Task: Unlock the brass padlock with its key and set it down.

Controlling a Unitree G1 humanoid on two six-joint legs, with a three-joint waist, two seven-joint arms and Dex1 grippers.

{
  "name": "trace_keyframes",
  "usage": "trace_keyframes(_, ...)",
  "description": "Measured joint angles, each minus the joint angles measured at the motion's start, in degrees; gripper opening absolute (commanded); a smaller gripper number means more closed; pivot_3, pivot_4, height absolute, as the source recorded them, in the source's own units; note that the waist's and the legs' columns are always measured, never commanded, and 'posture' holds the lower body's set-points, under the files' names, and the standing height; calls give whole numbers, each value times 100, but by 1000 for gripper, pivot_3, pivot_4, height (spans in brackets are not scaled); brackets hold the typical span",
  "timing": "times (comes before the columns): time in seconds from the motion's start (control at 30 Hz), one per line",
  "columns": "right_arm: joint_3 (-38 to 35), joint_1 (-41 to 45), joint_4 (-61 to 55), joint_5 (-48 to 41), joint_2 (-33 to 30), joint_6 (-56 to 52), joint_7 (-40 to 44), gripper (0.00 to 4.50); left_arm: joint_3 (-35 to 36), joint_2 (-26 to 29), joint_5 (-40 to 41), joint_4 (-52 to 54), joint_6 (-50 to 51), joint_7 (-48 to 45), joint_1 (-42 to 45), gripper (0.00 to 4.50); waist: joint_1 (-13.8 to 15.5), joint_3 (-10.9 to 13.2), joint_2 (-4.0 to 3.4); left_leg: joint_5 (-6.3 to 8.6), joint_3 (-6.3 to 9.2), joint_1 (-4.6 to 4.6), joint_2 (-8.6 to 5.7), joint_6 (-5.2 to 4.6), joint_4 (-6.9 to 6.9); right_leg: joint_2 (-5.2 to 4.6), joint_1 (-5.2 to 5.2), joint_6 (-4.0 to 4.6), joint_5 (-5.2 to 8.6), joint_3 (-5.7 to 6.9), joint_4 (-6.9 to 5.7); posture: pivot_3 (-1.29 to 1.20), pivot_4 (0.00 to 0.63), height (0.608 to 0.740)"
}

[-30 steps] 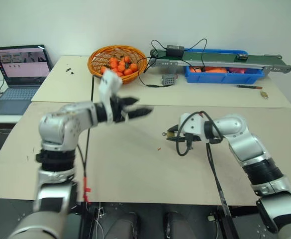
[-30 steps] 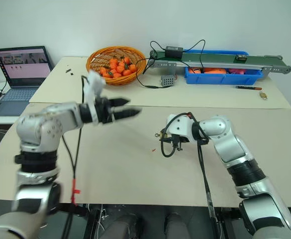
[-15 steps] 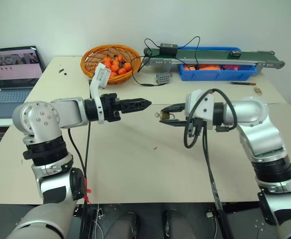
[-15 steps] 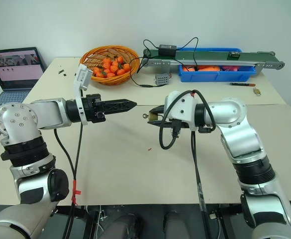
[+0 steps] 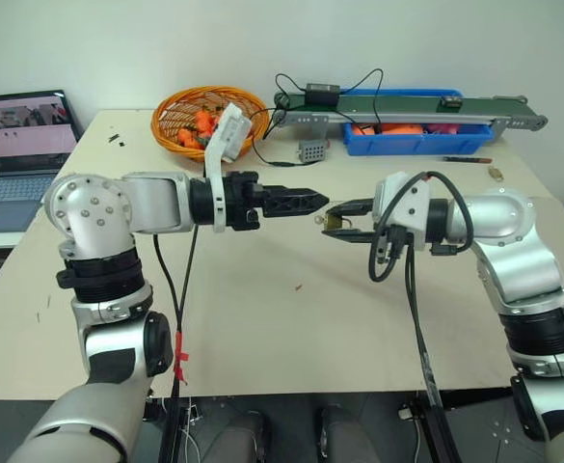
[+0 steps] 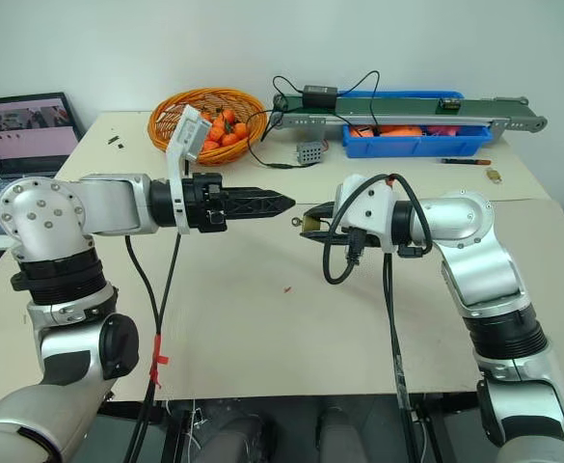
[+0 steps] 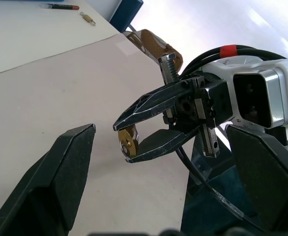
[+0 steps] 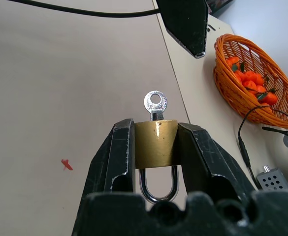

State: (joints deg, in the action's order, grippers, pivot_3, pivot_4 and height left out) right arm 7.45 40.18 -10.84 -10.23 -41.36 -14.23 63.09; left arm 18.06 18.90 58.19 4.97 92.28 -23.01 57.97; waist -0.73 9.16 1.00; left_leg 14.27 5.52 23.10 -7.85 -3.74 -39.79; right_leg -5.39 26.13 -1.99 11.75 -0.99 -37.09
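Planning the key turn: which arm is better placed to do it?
Left, probably. The right gripper is shut on the brass padlock, the key sticking out toward the left gripper, whose jaws are open, level with it and close.

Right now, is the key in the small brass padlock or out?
In. The silver key sticks out of the brass padlock, clamped in the right gripper.
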Motion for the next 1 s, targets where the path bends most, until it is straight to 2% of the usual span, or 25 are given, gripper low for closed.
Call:
trace_keyframes(0.27,-3,122,20,-4,-71,0,0,904,98,-64,368,-148,0,465,-19,4500,13,0,0,0,0,0,-1,0,-2,0,-1,0,0,1,0,0,150,740)
trace_keyframes(0.33,-6,139,30,-4,-101,0,-1,904,180,-208,395,-169,0,669,-52,3911,15,0,0,0,0,1,-1,0,-2,-1,-1,0,0,1,1,0,150,740)
trace_keyframes(0.37,-6,140,31,-4,-101,0,-1,904,186,-216,395,-171,0,676,-55,3754,14,0,0,0,0,1,-2,0,-2,-1,-1,0,0,1,1,0,150,740)
trace_keyframes(0.43,-9,140,35,-4,-106,0,-13,904,228,-292,406,-184,0,791,-77,2990,14,0,0,0,-1,1,-1,0,-2,-1,-1,0,0,0,1,0,150,740)
trace_keyframes(0.67,-84,140,35,-7,-128,-9,-65,904,321,-532,544,-323,0,1250,-90,793,23,0,0,0,-1,1,-1,0,-2,-1,-2,0,0,0,1,0,150,740)
trace_keyframes(1.0,-143,153,17,-9,-184,-48,-117,904,337,-737,1233,-493,0,2214,49,793,24,0,0,0,-2,2,-1,0,-2,-2,-1,0,0,-1,0,0,150,740)
